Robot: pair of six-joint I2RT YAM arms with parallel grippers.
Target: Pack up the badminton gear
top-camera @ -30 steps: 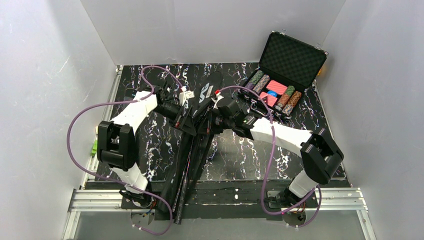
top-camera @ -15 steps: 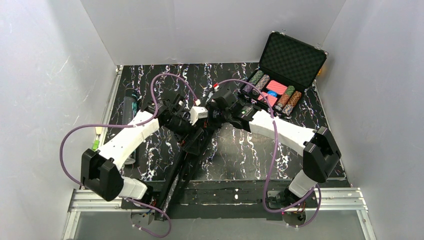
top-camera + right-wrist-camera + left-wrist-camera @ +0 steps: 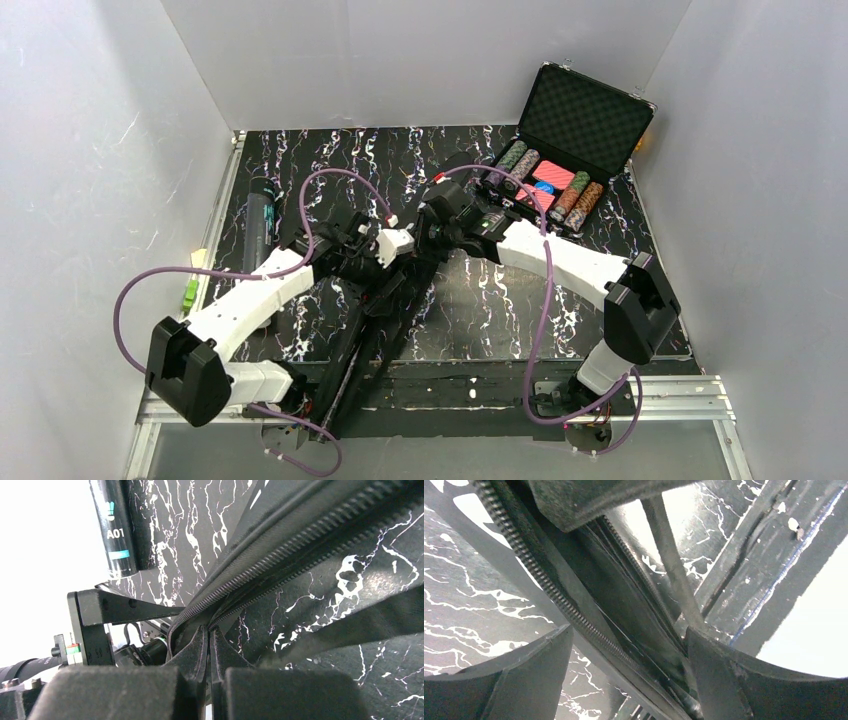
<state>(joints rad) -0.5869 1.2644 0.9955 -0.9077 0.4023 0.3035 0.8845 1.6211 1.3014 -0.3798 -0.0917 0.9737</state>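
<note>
Black chip case (image 3: 585,118) beyond racket bag (image 3: 362,335)

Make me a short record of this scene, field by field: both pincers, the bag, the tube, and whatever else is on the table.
left pincer: open, fingers either side of the bag's zip edge
right pincer: shut on the bag's edge beside the zip
racket bag: lies from mid-table to the near edge; zip teeth apart near the pincers
tube: lies at the table's left side, apart from the bag
poker chip case: lid up, far right corner, chips inside
table: black, white-veined
</note>
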